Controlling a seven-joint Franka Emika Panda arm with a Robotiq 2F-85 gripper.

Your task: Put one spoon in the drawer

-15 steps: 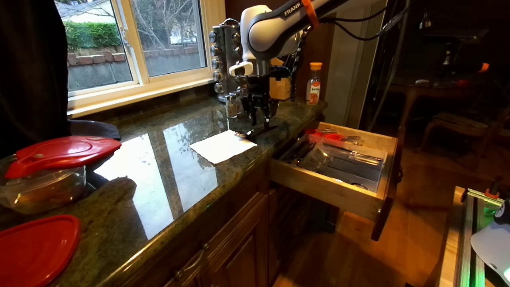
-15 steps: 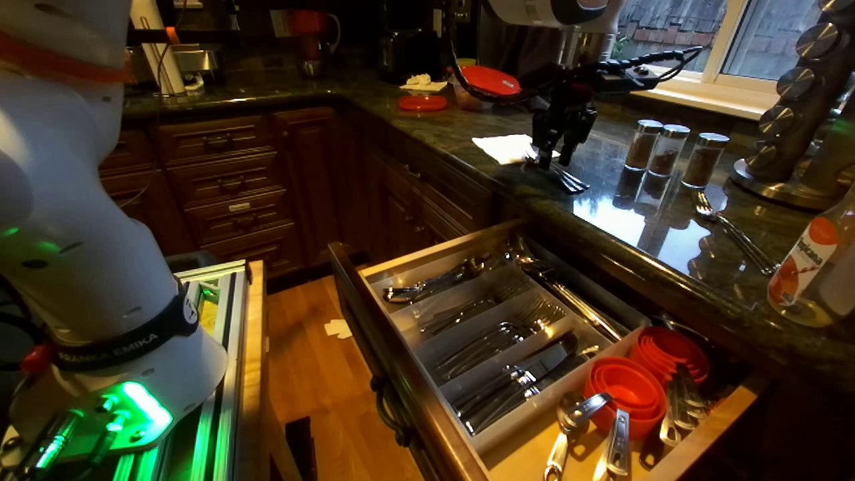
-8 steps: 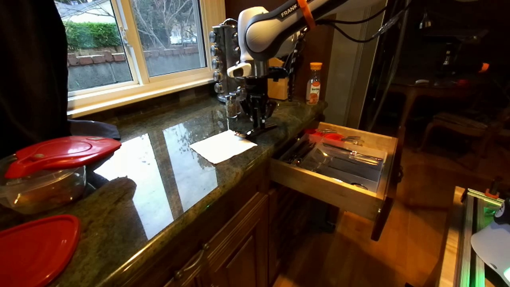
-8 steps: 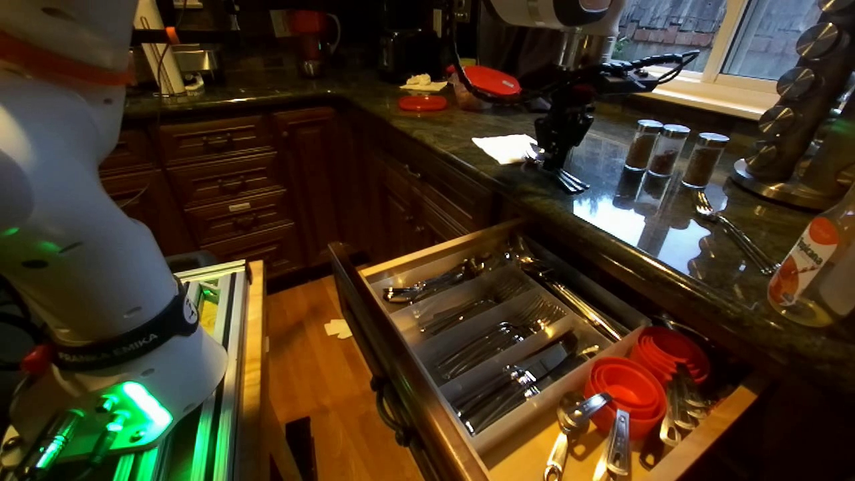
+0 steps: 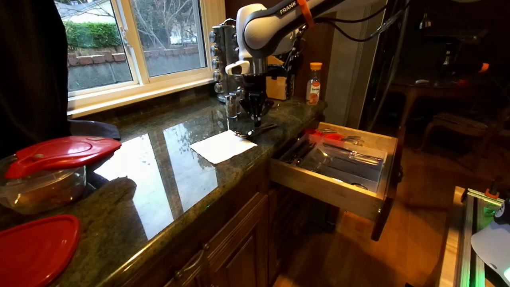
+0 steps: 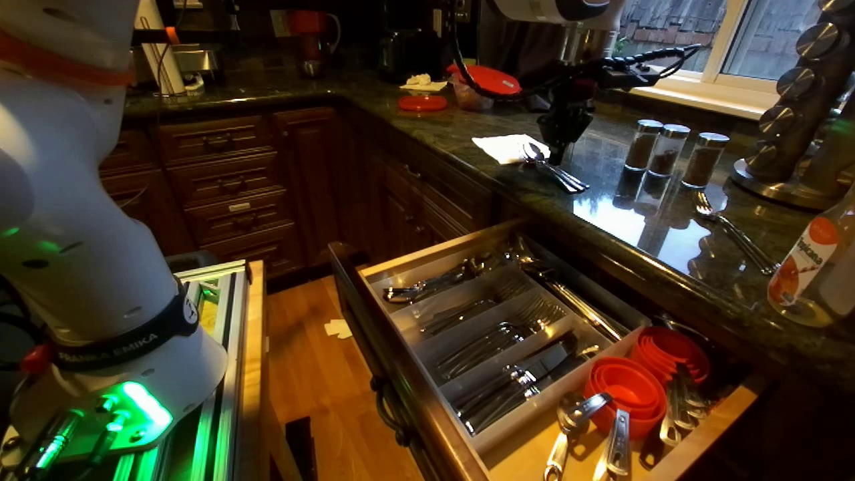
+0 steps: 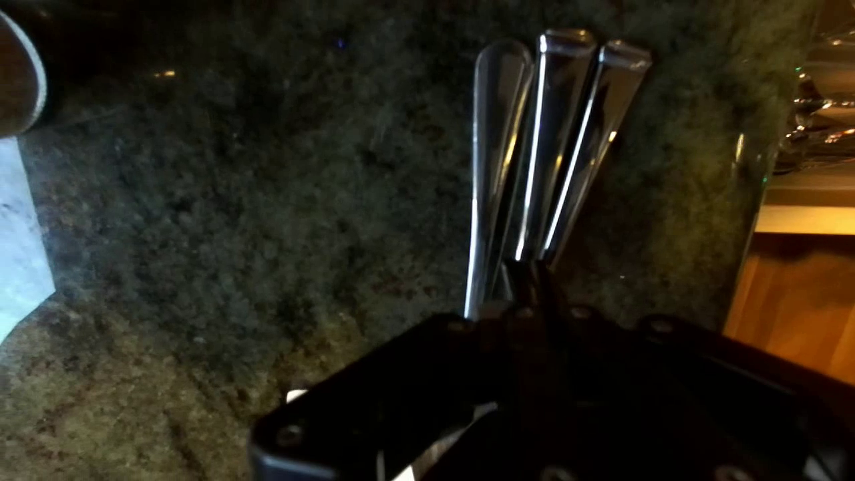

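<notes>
Bunched spoons (image 6: pixel 566 176) lie on the counter, bowls toward a white napkin, in both exterior views. In the wrist view three silver handles (image 7: pixel 556 133) fan out, one round-ended and two squared. Their bowls are hidden there behind my gripper (image 7: pixel 531 266), whose fingertips are drawn together over the middle handle. My gripper (image 6: pixel 560 155) looks shut, just above the spoons, and no spoon is seen lifted with it. The drawer (image 6: pixel 437 249) stands pulled out below the counter, its compartments holding cutlery, red measuring cups (image 6: pixel 628 387) beside them.
The napkin (image 5: pixel 223 146) touches the spoons' bowl end. Glass spice jars (image 6: pixel 668 152) stand near the gripper. A fork and other cutlery (image 6: pixel 733 234) lie by a juice bottle (image 6: pixel 805 267). A red-lidded bowl (image 5: pixel 63 155) sits farther along the counter.
The fingers, first apart around the spoon handles, have come together. My gripper has then shifted slightly, uncovering more of the spoons, which still lie on the counter.
</notes>
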